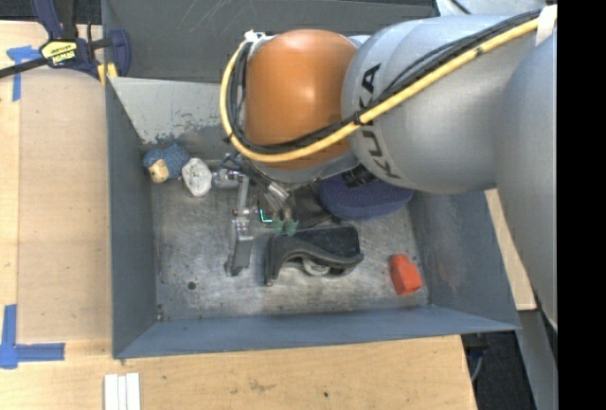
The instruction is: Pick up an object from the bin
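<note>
Reach step, looks like: gripper (253, 258) just left of the black shoe-like thing (317, 249), fingers (237, 255) apart, probably empty (murky there). Next: nudge right, squeeze.

grey bin (133, 238), orange block (405, 275), blue dish (365, 198); white lump (196, 176)
</note>
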Controlling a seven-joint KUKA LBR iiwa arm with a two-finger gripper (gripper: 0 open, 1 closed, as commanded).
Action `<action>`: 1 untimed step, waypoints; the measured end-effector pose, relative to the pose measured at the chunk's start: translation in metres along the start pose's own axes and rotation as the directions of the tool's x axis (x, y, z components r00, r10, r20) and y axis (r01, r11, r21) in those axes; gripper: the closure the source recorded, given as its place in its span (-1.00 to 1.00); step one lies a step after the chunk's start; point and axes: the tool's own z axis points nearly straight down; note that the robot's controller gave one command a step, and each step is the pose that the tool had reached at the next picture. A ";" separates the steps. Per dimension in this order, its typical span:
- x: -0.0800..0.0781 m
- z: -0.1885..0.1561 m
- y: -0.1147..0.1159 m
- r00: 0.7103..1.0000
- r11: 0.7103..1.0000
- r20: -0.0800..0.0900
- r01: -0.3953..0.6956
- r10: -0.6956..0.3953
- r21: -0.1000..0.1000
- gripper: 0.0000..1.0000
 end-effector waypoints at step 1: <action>0.006 0.054 -0.087 0.953 0.953 0.003 0.303 -0.303 0.003 -1.00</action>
